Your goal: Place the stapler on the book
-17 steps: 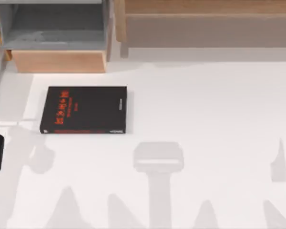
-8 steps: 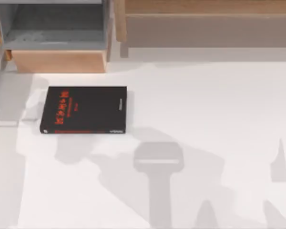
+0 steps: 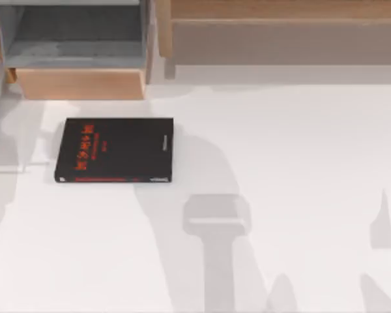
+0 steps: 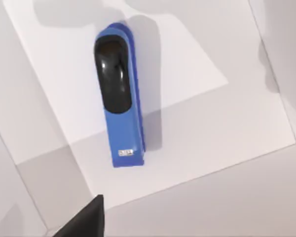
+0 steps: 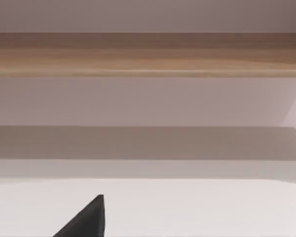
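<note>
Now that the left arm has swung out of the top view, the stapler (image 4: 119, 96) is framed beneath the left hand (image 4: 84, 222), whose opening cannot be told; the book (image 3: 115, 149) is left bare.

Rendered office or study corner, judging by furniture and desk things. Plain white flat worktop (image 3: 280, 163) without clutter. At far left, open light-wood cabinet box with grey inside (image 3: 78, 52); along far edge to the right, long pale wooden shelf board (image 3: 280, 26), seen also from right wrist as a wood rail (image 5: 148, 54) over a pale wall. Flat rectangular black book with red cover lettering (image 3: 114, 150) lying left of centre. Small bright blue stapler with glossy black top (image 4: 119, 94) resting on white surface. Stationery and shelving fit a desk setting, nothing more certain.
</note>
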Motion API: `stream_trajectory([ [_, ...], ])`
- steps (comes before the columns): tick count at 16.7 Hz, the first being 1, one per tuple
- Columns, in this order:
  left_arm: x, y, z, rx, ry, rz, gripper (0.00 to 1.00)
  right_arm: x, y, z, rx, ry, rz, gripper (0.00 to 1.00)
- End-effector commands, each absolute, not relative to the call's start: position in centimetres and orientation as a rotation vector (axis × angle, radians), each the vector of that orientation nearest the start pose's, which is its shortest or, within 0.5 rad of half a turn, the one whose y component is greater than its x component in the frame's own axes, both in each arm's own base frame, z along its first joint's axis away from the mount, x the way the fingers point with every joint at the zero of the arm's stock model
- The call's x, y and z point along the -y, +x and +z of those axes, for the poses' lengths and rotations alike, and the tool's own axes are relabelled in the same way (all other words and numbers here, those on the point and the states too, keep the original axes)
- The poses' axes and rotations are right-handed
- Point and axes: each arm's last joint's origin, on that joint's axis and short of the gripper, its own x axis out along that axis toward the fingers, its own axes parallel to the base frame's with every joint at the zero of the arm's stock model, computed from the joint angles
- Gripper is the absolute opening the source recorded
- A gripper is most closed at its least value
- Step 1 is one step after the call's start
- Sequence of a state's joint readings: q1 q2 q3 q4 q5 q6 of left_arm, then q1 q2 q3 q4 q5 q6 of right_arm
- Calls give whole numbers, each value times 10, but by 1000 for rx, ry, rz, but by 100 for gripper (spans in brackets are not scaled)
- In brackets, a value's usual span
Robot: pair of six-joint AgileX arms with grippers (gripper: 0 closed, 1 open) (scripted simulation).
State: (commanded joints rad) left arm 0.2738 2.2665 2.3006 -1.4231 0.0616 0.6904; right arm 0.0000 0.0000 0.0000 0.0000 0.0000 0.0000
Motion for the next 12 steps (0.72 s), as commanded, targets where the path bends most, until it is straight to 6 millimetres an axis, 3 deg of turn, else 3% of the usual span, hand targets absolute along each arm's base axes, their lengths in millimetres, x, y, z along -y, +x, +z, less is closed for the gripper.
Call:
stream_trajectory([
  [4, -168, 468, 220, -1447, 248, -246, 100, 1, 106, 160, 0, 0, 0, 100],
  [7, -178, 481, 190, -1468, 214, -233, 100, 1, 106, 160, 0, 0, 0, 100],
  [12, -177, 487, 180, -1460, 211, -230, 100, 1, 106, 160, 0, 0, 0, 100],
])
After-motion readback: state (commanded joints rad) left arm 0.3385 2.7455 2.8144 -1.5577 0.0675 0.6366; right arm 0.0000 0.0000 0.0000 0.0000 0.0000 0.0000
